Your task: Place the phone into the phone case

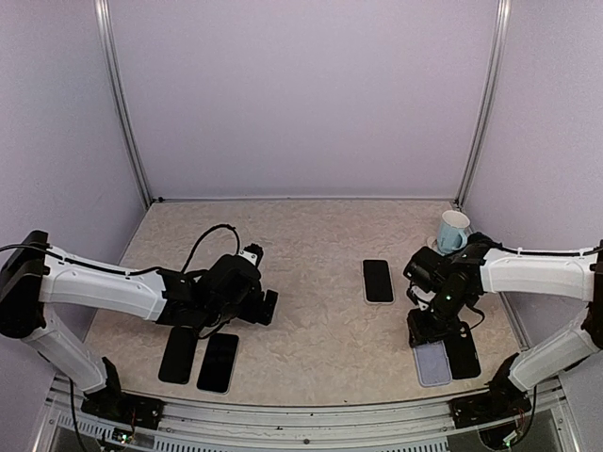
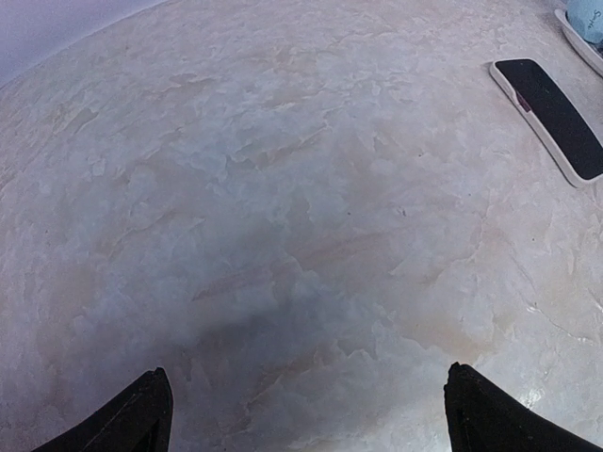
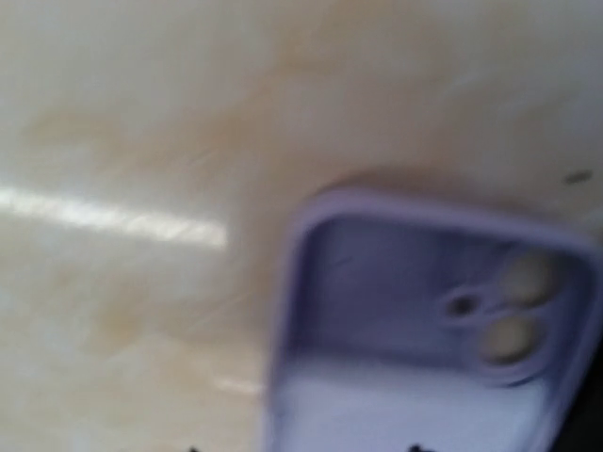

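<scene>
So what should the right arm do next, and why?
Probably lower the right gripper and close it on the lavender case's edge to grasp it. The lavender phone case below the gripper lies empty, open side up, and the black phone lies just beside it.

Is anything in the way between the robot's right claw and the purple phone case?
Nothing I can see. The right gripper is right above the purple case, and its wrist view shows the empty case up close. The black phone lies beside the case, not on it.
</scene>
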